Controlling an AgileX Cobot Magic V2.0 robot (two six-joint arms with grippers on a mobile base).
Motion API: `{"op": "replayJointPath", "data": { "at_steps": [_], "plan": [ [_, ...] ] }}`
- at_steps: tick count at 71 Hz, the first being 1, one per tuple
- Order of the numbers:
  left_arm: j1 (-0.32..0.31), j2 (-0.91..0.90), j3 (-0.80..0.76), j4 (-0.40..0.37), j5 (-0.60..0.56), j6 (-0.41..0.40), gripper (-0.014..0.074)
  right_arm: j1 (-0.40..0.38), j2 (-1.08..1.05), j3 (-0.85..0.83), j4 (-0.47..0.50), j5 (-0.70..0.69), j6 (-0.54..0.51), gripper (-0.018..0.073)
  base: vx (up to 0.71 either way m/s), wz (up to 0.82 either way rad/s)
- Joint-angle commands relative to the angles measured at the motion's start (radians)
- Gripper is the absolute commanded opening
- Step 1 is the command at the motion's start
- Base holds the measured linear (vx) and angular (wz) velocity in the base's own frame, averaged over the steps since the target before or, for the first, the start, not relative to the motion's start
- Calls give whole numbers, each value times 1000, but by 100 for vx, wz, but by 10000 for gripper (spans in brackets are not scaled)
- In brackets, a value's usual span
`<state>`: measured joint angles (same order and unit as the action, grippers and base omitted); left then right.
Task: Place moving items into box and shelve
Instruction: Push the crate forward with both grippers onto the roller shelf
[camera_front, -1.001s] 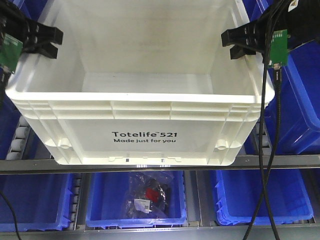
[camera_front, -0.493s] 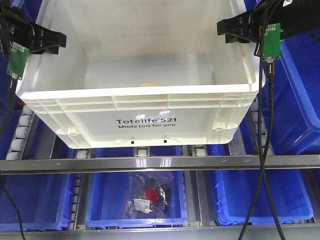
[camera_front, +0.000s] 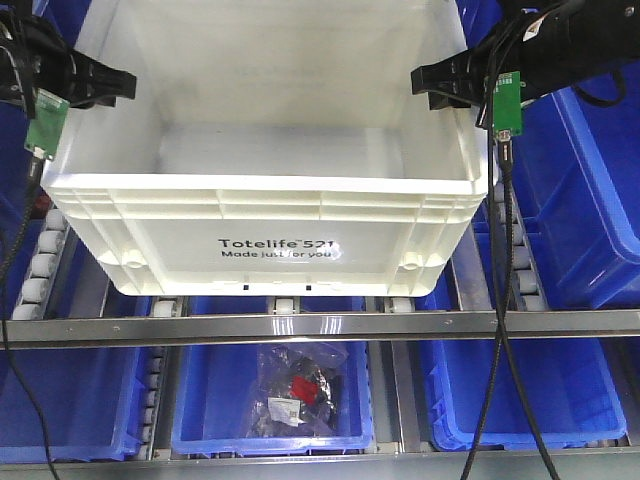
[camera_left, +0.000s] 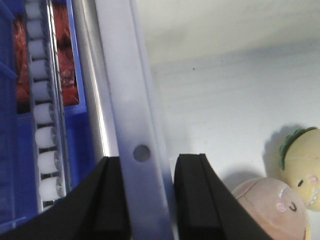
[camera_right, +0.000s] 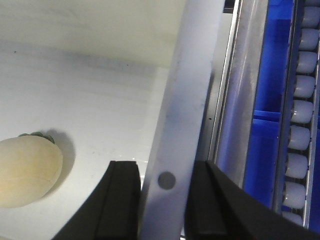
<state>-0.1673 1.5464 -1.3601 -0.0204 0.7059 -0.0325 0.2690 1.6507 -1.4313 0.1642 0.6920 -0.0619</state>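
Note:
The white box printed "Totelife 521" rests on the shelf rollers behind the front rail. My left gripper is shut on its left wall, and my right gripper is shut on its right wall. In the left wrist view the black pads of the left gripper clamp the box rim. A pinkish plush and a yellow plush with a green leaf lie on the box floor. In the right wrist view the right gripper pinches the rim, with the yellow plush inside. The front view hides the moving items.
A metal rail runs along the shelf front, with rollers beside the box. Blue bins stand to the right and on the lower shelf; the middle lower one holds a bagged item. Cables hang from my right arm.
Both grippers have carried the box backward, deeper onto the shelf rollers and slightly left. It no longer overhangs the front rail. Both grips stay the same.

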Motion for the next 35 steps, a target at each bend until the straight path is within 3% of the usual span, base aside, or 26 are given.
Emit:
{"op": "replayJointPath", "data": {
  "at_steps": [1, 35],
  "plan": [
    [-7, -31, -43, -16, -160, 22, -17, 4, -43, -45, 34, -147, -49, -12, 0, 0],
    [-7, 73, -43, -18, -171, 21, 2, 4, 20, -45, 34, -175, -51, 8, 0, 0]
  ]
}}
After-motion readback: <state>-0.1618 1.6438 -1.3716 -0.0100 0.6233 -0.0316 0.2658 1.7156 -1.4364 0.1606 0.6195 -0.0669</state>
